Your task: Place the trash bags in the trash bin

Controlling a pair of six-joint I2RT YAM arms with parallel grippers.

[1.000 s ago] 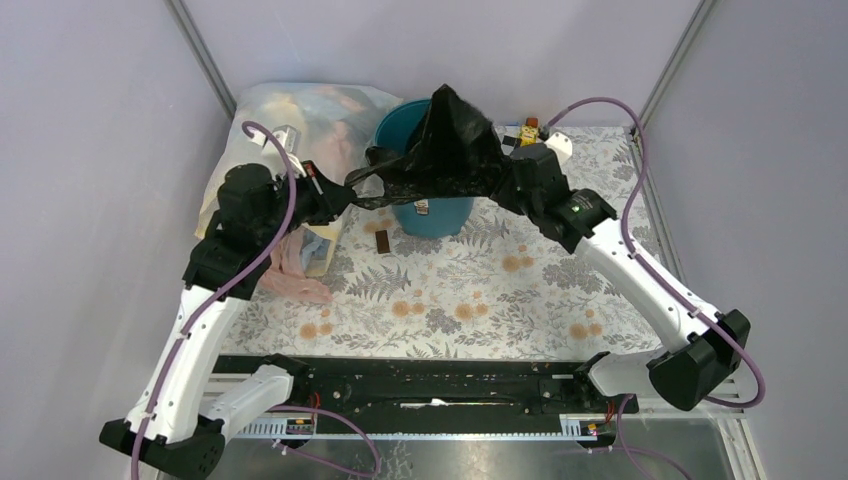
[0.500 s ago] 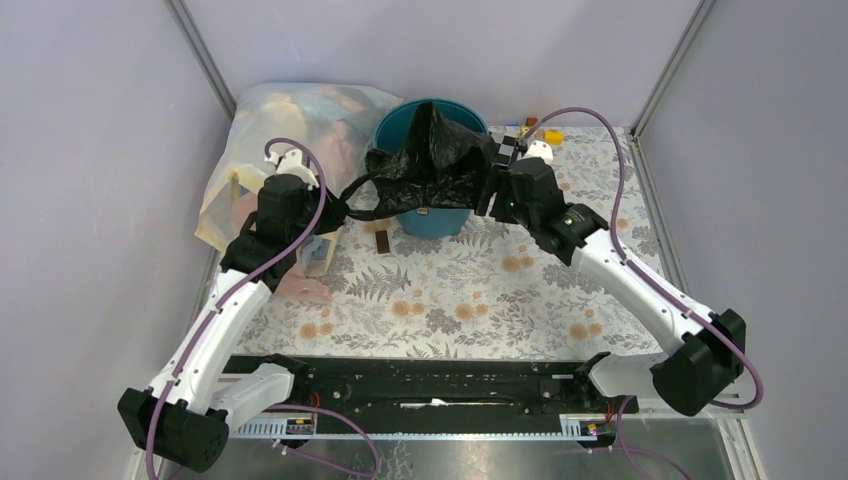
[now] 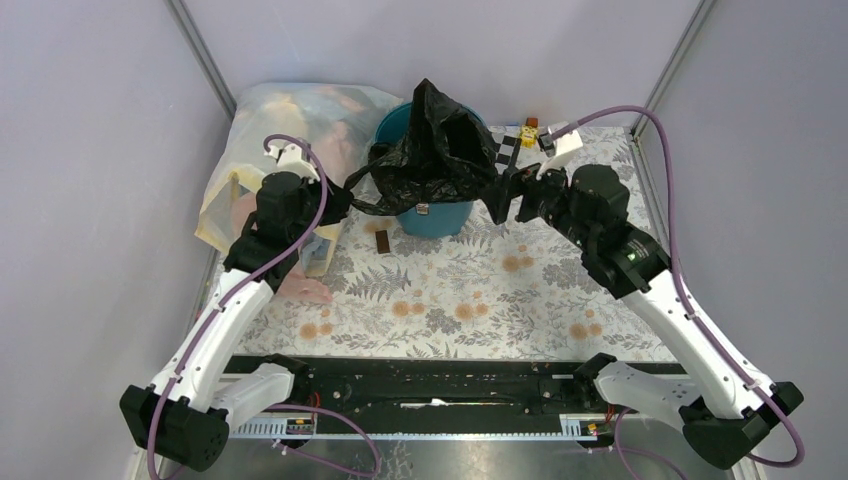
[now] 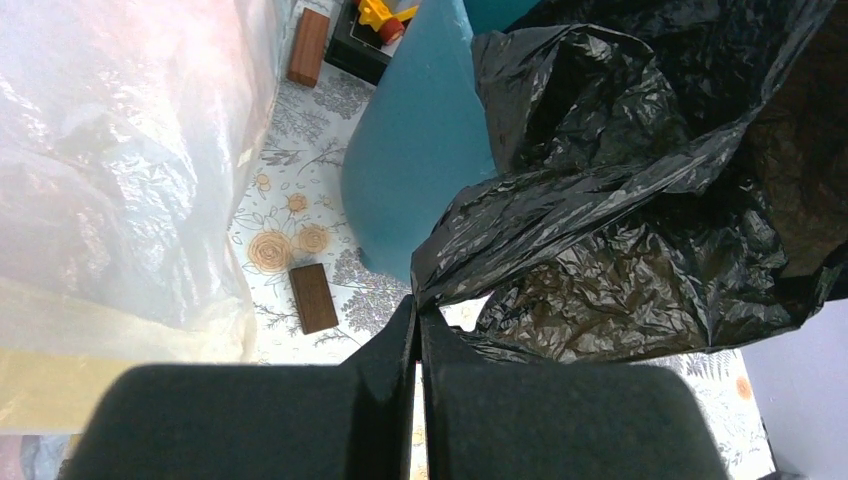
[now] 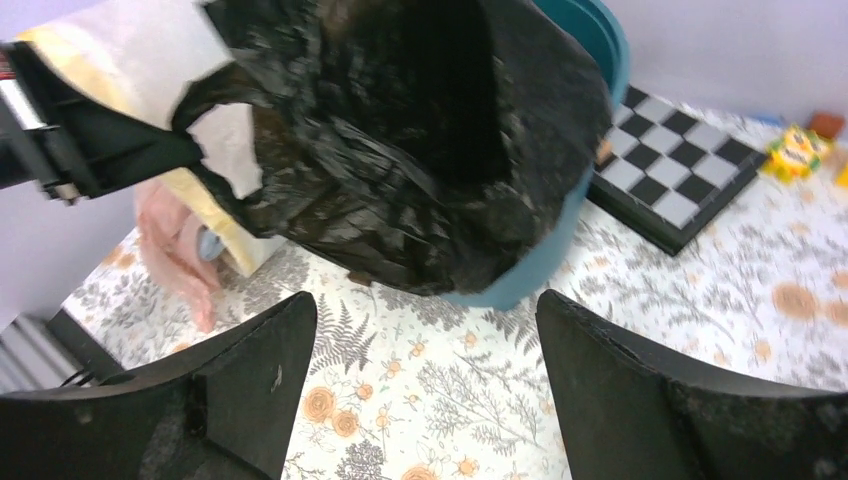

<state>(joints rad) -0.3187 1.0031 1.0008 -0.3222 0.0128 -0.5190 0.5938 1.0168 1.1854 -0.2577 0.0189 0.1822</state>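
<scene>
Floral-printed tablecloth (image 3: 560, 290) carries a translucent yellowish bag of clothes (image 3: 290, 110) at far left, with the teal trash bin (image 3: 440, 218) just beside it. Black trash bag (image 3: 440, 150) is draped over the bin's mouth, peaked above it and hanging down the near wall, hiding most of the rim and the interior. Left gripper (image 4: 417, 310), fingers pressed together, pinches the bag's left corner. Right gripper (image 5: 422, 300), fingers spread wide, grips nothing, close to the bag's right edge. Chessboard (image 5: 680, 190) is partly cut off behind the bin. Brown block (image 4: 313, 297) lies near the bin's base. Yellow toy (image 5: 797, 150) next to the chessboard is too small to make out
</scene>
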